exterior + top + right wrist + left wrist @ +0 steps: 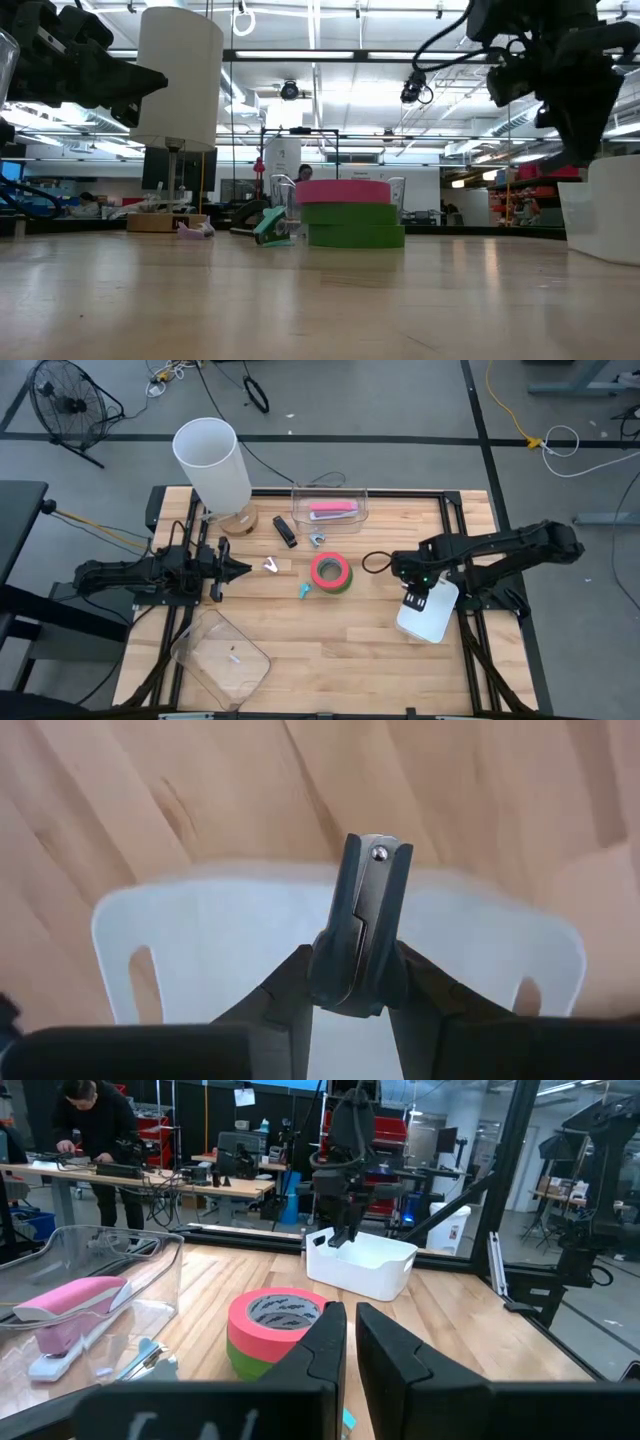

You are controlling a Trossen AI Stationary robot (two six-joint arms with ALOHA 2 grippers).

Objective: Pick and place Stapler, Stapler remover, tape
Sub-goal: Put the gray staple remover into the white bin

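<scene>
Here we hold the right gripper (pixel 358 982), clenched on a dark staple remover (pixel 360 920), directly above the white bin (pixel 200 945) and release only once centred (the tape (pixel 331 572) waits mid-table, the left gripper (pixel 236 569) nearly closed, empty).

Pink tape roll (pixel 330 568) lying flat atop green roll (pixel 341 584) mid-table, pink stapler (pixel 333 510) resting in clear tray at far edge, dark staple remover (pixel 362 920) hanging pinched over white bin (pixel 200 940).
</scene>
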